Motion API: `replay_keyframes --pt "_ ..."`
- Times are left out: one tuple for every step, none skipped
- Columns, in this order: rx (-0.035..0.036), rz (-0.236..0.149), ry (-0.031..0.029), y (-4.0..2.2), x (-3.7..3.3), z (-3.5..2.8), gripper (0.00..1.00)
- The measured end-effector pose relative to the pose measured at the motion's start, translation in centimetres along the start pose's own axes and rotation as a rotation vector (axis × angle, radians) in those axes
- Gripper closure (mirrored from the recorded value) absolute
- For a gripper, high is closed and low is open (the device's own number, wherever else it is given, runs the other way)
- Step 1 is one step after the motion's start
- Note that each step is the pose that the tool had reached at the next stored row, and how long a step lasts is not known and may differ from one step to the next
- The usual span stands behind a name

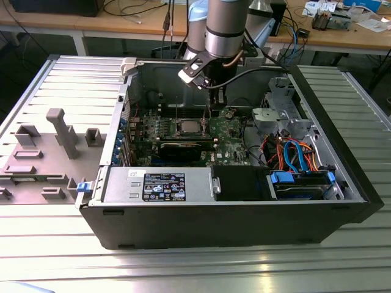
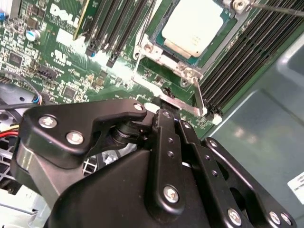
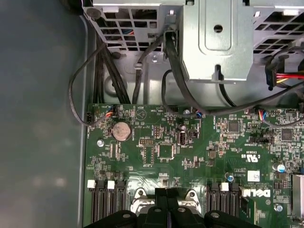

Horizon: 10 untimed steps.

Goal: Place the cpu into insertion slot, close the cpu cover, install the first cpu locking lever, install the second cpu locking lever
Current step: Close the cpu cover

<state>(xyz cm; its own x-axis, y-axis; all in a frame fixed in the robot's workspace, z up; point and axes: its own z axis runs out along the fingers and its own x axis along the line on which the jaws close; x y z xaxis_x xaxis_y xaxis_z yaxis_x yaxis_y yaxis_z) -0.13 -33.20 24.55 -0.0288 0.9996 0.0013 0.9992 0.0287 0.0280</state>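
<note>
The cpu [image 2: 194,23] is seen seated in the insertion slot [image 1: 178,128], near the middle of the green board [image 2: 61,52] and toward the far wall of the open computer case [image 1: 342,183], which rests on the tabletop [image 1: 183,268]. The cpu is shown as a small, flat square with a pale silvery top. The cpu cover [image 2: 156,50], a thin bright metal frame, appears to stand raised open at the socket's edge.

The chip is judged light, rigid and fragile, and the contact field under it more so. With it seated, hold is better taken on the hardware around it. A thin locking lever [image 2: 198,97] is seen standing free beside the frame. It is judged stiff, springy and slippery, best gripped near its free end.

The end effector [image 2: 164,113] is lowered just to the exterior view's right of the socket. Its fingers appear drawn together, and whether anything is pinched cannot be told.
</note>
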Motion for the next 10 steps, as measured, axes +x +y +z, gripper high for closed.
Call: replay_keyframes --pt "0.0 0.0 0.0 -0.15 0.01 0.0 0.89" --pt "0.0 0.0 0.0001 -0.43 0.02 -0.01 0.89" --pt "0.0001 0.0 0.0 -0.61 0.02 -0.02 0.89" --pt "0.0 0.0 0.0 -0.88 0.03 -0.02 0.89" --pt "0.0 0.0 0.0 -1.06 0.03 -0.02 0.89" --pt "0.0 0.0 0.0 -1.2 0.04 -0.03 0.89" --pt "0.0 0.0 0.0 -1.6 0.05 -0.04 0.89" --pt "-0.0001 0.0 0.0002 -1.87 0.06 -0.04 0.89" --pt "0.0 0.0 0.0 -2.24 0.08 -0.03 0.89" --pt "0.0 0.0 0.0001 -2.44 0.08 -0.02 0.89"
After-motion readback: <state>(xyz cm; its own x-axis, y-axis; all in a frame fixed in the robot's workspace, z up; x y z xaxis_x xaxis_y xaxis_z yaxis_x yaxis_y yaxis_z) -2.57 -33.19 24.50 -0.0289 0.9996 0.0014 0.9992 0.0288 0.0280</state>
